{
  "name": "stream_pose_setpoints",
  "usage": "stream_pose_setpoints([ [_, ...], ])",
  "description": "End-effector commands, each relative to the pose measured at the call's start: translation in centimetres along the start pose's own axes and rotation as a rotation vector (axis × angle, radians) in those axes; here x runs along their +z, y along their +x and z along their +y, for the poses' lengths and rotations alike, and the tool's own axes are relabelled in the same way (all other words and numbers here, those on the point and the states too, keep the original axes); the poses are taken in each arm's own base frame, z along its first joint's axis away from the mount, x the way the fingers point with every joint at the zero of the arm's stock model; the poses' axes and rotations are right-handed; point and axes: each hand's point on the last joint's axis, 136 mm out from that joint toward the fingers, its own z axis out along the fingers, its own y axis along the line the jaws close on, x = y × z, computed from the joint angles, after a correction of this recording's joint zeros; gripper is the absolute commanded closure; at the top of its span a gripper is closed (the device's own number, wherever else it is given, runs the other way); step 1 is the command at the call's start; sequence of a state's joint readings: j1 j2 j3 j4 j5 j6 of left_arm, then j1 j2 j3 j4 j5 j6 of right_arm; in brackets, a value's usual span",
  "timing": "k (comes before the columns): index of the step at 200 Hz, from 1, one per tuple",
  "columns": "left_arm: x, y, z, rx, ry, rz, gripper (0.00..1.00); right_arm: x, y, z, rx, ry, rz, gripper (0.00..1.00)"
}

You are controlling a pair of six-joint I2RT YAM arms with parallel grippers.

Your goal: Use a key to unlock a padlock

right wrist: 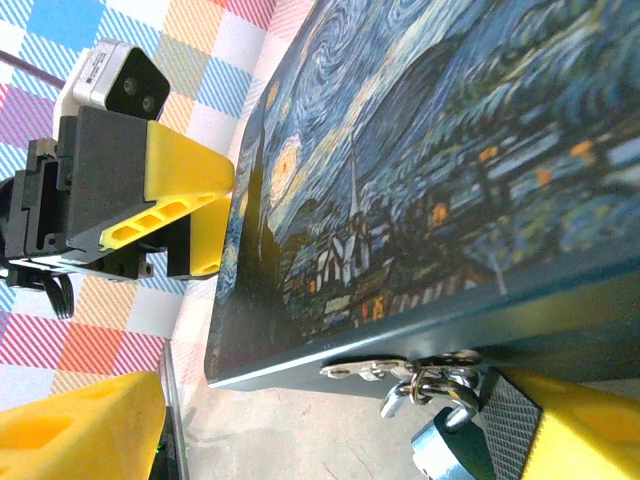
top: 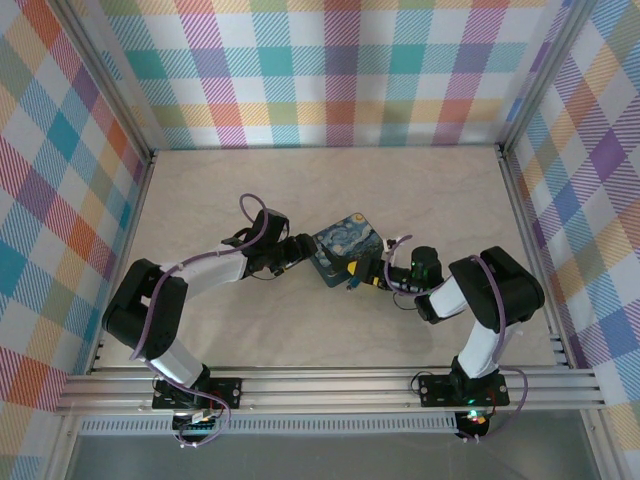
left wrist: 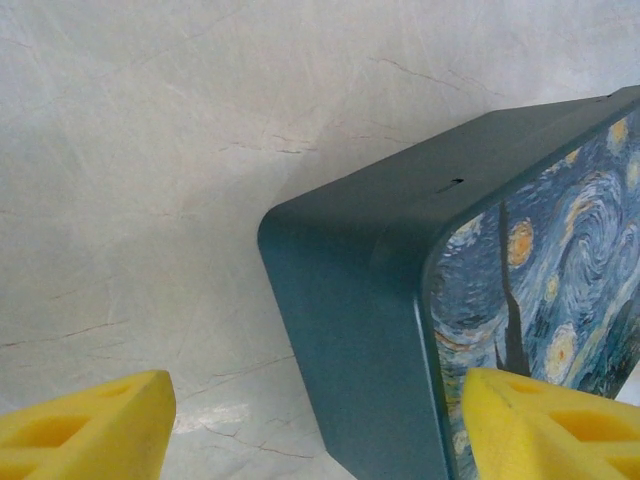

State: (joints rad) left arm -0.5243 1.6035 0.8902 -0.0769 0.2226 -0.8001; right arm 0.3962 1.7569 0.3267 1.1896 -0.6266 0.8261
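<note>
Two tools flank a painted tin (top: 345,245) that lies near the middle of the surface (top: 250,180), with its night-sky lid facing up. The left tool (top: 298,250) is at the tin's left corner. The right tool (top: 368,275) is at its near right edge.

Left tool: jaws apart. In the left wrist view, the tin's rounded corner sits between the two yellow fingers (left wrist: 90,430). One finger overlaps the painted lid; whether it touches the lid cannot be told. The other finger stands clear of the tin's teal wall, with bare surface visible between them.

Right tool: jaws apart, clamped on nothing. In the right wrist view, the padlock (right wrist: 445,450) hangs from a silver hasp (right wrist: 365,368) on the tin's edge, with its shackle passed through the hasp loop. The padlock lies between the two fingers. It is just beside the finger at the lower right of that view and well apart from the other. Whether the padlock touches the nearer finger cannot be told.

The same view also shows a finger of the left tool at the far edge of the lid.
</note>
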Motion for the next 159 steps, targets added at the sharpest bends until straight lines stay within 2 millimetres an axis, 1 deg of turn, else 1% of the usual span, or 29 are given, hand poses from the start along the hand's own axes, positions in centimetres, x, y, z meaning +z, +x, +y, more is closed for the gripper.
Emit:
stream_pose_setpoints([
  [1, -0.7, 0.3, -0.3, 0.001, -0.001, -0.011, 0.25, 0.0, 0.5, 0.8, -0.035, -0.033, 0.022, 0.19],
  [29, -0.7, 0.3, -0.2, 0.0, -0.002, -0.011, 0.25, 0.2, 0.8, 0.9, -0.048, -0.037, 0.032, 0.21],
  [52, -0.8, 0.3, -0.3, 0.0, 0.0, -0.012, 0.25, 0.4, 0.7, 1.0, -0.05, -0.047, 0.031, 0.27],
  [82, -0.8, 0.3, -0.1, 0.0, -0.006, -0.017, 0.25, 0.4, 1.0, 0.7, -0.048, -0.039, 0.037, 0.36],
  [111, -0.8, 0.3, -0.1, -0.001, -0.007, -0.016, 0.25, 0.4, 1.0, 0.5, -0.045, -0.03, 0.039, 0.4],
  [135, -0.8, 0.3, -0.1, -0.002, -0.007, -0.015, 0.25, 0.4, 1.2, 0.2, -0.044, -0.019, 0.049, 0.41],
  [159, -0.7, 0.4, 0.1, -0.002, -0.012, -0.014, 0.24, 0.1, 1.4, -0.5, -0.05, 0.027, 0.04, 0.38],
])
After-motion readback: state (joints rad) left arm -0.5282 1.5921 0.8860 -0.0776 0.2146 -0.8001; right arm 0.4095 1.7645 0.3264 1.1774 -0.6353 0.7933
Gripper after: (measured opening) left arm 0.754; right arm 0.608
